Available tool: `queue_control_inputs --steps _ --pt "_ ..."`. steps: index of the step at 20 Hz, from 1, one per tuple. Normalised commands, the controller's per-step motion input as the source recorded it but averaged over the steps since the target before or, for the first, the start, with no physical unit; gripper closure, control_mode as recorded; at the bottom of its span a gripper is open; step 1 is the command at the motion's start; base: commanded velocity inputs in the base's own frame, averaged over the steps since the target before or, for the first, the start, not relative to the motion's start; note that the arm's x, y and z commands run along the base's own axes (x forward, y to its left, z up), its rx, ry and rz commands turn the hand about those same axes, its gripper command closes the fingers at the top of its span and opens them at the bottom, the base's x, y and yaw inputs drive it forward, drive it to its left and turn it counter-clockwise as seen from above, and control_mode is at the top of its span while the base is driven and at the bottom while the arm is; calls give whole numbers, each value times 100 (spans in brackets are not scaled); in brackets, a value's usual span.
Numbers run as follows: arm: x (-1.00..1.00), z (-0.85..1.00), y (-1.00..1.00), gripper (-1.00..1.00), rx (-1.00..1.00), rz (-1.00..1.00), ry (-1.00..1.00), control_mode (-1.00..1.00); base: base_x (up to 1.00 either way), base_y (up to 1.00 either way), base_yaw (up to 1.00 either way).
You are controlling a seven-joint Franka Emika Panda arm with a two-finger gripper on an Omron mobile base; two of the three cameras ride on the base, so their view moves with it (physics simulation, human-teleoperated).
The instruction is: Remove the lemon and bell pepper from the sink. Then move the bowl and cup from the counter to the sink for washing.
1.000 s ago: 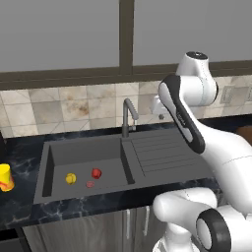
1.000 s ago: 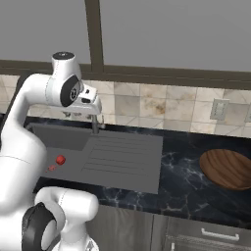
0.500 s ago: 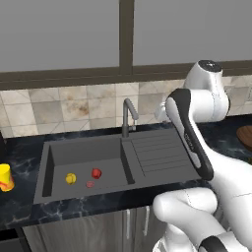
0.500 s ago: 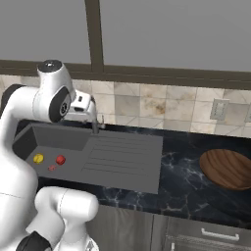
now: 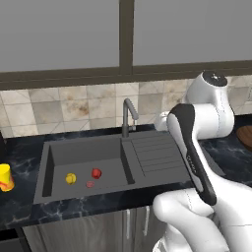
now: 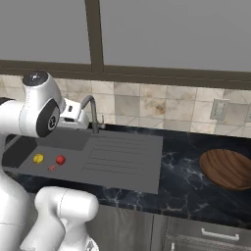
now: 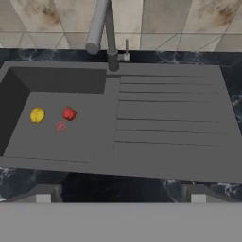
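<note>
In the hand view my gripper (image 7: 120, 194) is open, its two tips wide apart with nothing between them, and it hovers well above the sink (image 7: 56, 146). The yellow lemon (image 7: 38, 115) and the shiny red bell pepper (image 7: 69, 113) lie side by side on the basin floor, also seen as lemon (image 5: 71, 178) and bell pepper (image 5: 96, 173). The yellow cup (image 5: 5, 177) stands on the counter left of the sink (image 5: 78, 152). The brown wooden bowl (image 6: 228, 169) rests on the counter far to the right.
A grey curved faucet (image 7: 101, 28) rises behind the basin, close to my hand. The ribbed drainboard (image 7: 170, 127) lies to the right of the basin. A flat dull reddish disc (image 7: 60, 126) sits by the fruit. Tiled wall and window stand behind the dark marble counter (image 6: 181, 171).
The upper arm has swung right in the left base view and lower-left in the right base view. The lemon, bell pepper, cup and bowl have stayed put.
</note>
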Motion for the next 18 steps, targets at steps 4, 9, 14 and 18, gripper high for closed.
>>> queue_control_inputs --steps 4,9,14,18 --pt "-22 0 26 -100 0 0 2 -100 0 0 0" --pt "-21 0 27 -100 0 0 6 -100 0 0 0" --pt "-21 0 28 -100 0 0 4 -100 0 0 0" --pt "-19 0 30 -100 0 -1 5 -100 0 0 0"
